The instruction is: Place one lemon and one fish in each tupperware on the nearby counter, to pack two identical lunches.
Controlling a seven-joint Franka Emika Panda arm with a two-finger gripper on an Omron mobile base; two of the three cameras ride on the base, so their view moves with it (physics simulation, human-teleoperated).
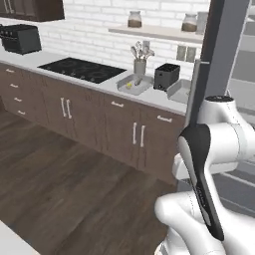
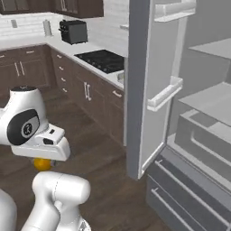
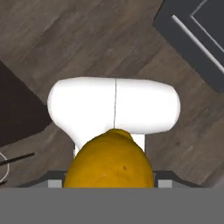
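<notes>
An open refrigerator [image 2: 198, 113] is seen on the right of the right base view, its tall grey door [image 2: 137, 85] swung out toward the kitchen and its pull-out drawers [image 2: 189, 189] low at the bottom. Beyond the door, the white counter [image 1: 74, 79] is carried on dark brown cabinets with silver handles, over a dark wood floor [image 1: 69, 194]. A black cooktop [image 1: 82, 69] is set into the counter, and a black toaster oven [image 1: 20, 39] stands at its far left end.

Two light-grey tupperware trays are laid on the counter near the fridge door — the nearer-left tupperware [image 1: 134, 84] holds a small yellow lemon, with a small dark shape beside it that cannot be made out; the second tray [image 1: 180, 92] lies to the right of a black toaster [image 1: 167, 75], partly cut off by the door. A cup of utensils [image 1: 140, 62] stands behind the first tray.

An orange-yellow lemon [image 3: 109, 162] is held pinched in the gripper [image 2: 43, 163] — it is seen close against the hand camera and, in the right base view, tucked under the white wrist, above the floor and well apart from the counter.
</notes>
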